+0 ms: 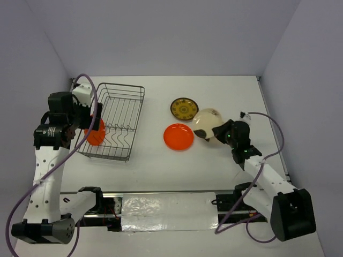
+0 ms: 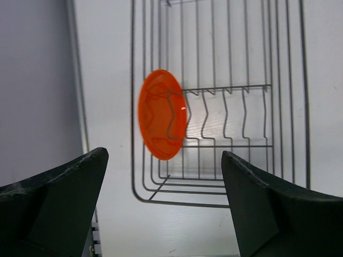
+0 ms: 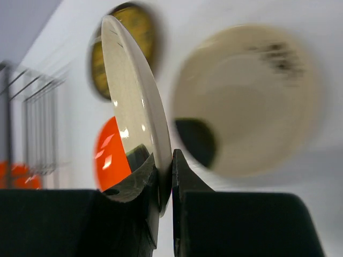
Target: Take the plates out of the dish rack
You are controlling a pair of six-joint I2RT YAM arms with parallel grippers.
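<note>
While one orange plate [image 2: 161, 115] stands in the dish rack [image 1: 123, 104], the left gripper [image 2: 164, 160] hangs open above. Right of the rack, the right gripper [image 3: 163, 160] clamps a cream plate [image 3: 134, 96].

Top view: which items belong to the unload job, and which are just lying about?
Job: dish rack; racked orange plate; flat orange plate; brown-gold plate; flat cream plate; held cream plate in right gripper.
Just there: purple cable; shiny strip at near edge.

From the right wrist, the flat cream plate [image 3: 252, 96] is blurred, the held plate [image 3: 136, 107] hides part of the brown plate [image 3: 143, 29], and the left edge cuts off the rack [image 3: 27, 96].
</note>
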